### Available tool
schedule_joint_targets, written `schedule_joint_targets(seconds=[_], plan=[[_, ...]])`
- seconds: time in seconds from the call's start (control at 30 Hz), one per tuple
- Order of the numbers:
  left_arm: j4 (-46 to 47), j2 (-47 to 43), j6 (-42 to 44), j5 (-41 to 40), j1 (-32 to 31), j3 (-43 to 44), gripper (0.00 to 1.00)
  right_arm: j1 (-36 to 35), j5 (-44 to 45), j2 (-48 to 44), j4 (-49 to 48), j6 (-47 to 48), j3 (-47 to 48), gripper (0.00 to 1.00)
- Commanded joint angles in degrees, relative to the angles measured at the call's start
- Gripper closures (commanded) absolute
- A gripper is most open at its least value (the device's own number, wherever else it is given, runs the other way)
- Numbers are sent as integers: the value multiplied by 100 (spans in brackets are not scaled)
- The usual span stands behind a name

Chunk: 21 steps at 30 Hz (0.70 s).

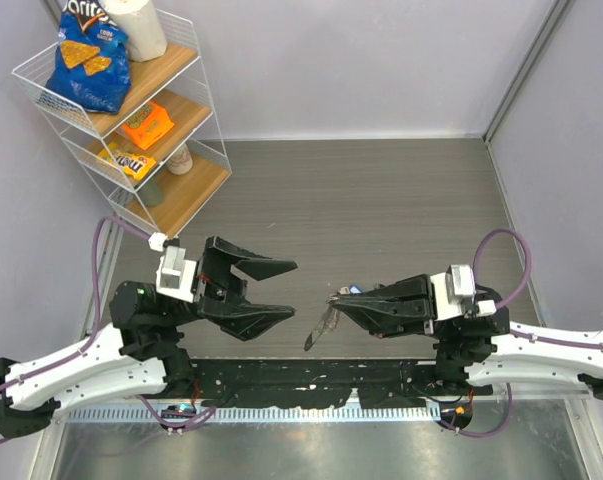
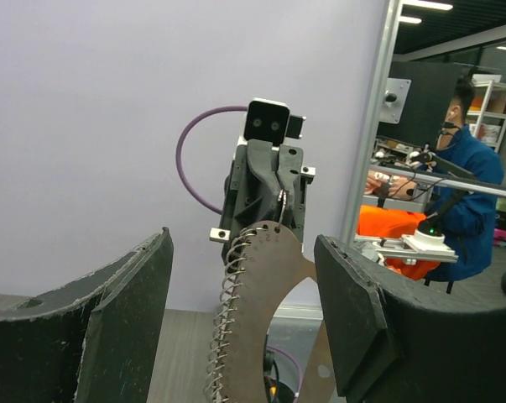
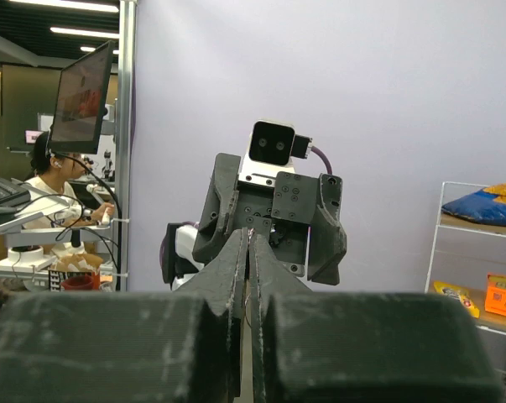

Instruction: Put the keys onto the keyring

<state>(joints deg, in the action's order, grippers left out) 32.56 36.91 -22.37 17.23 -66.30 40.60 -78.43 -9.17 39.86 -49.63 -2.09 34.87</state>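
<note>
Right tool: my right tool is pinched to a narrow slit on the top of the keyring and points toward my left tool.
Left tool: my left tool is spread wide and holds nothing. It faces the right tool, tip to tip, a short way apart.
Keyring: it hangs off the desk from my right fingertips, between the two tools. The left wrist view shows it as a flat loop with a coil-like edge, close before my open fingers.
Keys: no green head shows in any view. A small blue bit sits right by my right fingers. It may be the blue key, but I cannot tell, nor whether it is on the ring.
Done: the ring is lifted and offered to my free tool.
Left: I judge the threading not confirmed for either key. The green key must first be found.
Shelf: a wire shelf stands at the far left corner, well apart from both tools.
Shelf contents: a blue chips bag and a white roll on the top tier, an orange pack below, and a yellow pack beside it.
</note>
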Motion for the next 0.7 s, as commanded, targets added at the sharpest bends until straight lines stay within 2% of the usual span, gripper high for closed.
schedule_joint_targets(seconds=[0.0,0.13,0.33,0.67], plan=[[313,89,-268,342,-14,317,27,-14,-146,127,-619,393,98,95],[173,194,-285,552,-14,439,28,-14,-269,215,-540,393,248,95],[23,449,-435,1115,-6,765,36,-14,-322,286,-443,437,415,95],[-74,669,-505,1212,-14,844,48,-14,-366,417,-487,543,564,95]])
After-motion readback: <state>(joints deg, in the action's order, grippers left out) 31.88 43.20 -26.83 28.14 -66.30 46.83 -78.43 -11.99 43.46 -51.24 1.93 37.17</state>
